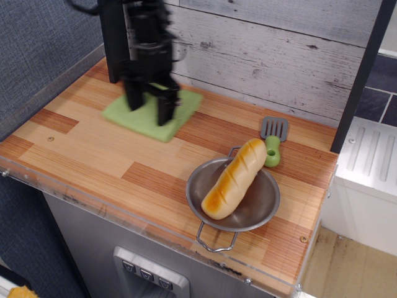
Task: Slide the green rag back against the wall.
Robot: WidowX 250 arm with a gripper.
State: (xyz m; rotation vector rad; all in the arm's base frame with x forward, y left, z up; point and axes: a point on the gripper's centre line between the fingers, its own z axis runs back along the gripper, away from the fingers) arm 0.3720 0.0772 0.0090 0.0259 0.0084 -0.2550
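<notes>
Lime-green folded terry rag (151, 113) lies just short of the whitewashed plank wall (260, 56), spread fingers (149, 107) pressing it down.

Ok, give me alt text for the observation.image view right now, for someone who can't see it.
A black gripper presses on a green rag on a wooden counter, near the plank wall. Right of it, a bread loaf lies in a metal pan beside a spatula.

Lime-green rag (151, 115) beneath black gripper (151, 108); whitewashed grey plank wall (260, 53) behind rag; golden-brown bread (234, 179) in silver pan (260, 208); striped orange-brown counter (93, 155).
</notes>
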